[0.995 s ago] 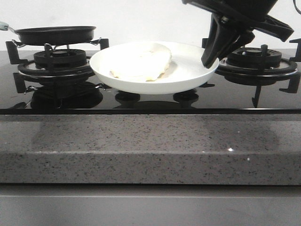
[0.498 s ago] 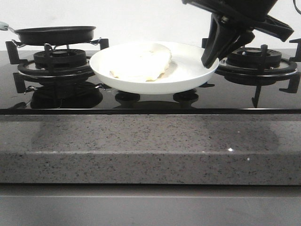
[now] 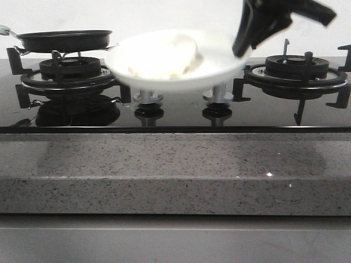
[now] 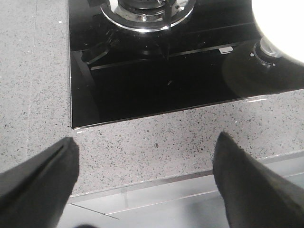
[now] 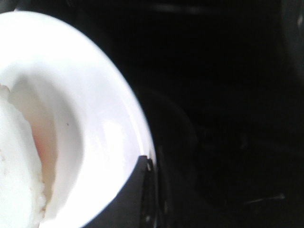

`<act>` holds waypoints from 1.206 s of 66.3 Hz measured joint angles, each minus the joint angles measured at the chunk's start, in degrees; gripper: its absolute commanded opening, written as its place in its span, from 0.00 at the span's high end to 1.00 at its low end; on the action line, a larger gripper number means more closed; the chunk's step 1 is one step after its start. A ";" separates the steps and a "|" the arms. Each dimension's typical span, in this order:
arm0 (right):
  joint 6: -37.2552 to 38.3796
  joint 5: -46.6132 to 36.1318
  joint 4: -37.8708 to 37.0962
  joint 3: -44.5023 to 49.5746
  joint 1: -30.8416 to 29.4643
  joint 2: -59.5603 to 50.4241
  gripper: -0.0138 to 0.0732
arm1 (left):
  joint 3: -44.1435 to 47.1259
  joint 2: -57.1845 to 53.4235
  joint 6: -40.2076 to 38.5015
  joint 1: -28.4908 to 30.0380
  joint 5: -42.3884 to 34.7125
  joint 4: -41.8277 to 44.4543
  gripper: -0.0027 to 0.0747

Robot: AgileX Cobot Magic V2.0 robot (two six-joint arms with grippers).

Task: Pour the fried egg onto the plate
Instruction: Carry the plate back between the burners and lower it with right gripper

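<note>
While the right gripper clamps the plate rim, the plate hangs above the hob. Fried egg lies leftward of the grip. Left gripper gapes, idle.

Both hands are matte black — the left hand with broad, tapering fingers.

I see a glossy white plate, its pale off-white fried egg, a black frying pan, and a grey speckled countertop.
</note>
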 measured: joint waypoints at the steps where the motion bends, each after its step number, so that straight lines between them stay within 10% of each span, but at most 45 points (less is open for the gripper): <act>1: 0.00 0.15 -0.14 -0.91 0.00 0.16 0.97 | 0.00 0.00 0.00 0.00 0.00 0.00 0.23; 38: 1.25 21.57 -1.04 -37.47 -4.43 23.05 0.97 | 0.10 0.00 0.00 0.00 0.00 0.00 0.23; 69: 1.39 23.22 -1.53 -40.52 -5.62 31.60 0.96 | 0.10 0.00 0.00 0.00 0.00 0.00 0.23; 80: 1.39 23.22 -1.53 -40.64 -5.76 31.71 0.81 | 0.10 0.00 0.00 0.00 0.00 0.00 0.23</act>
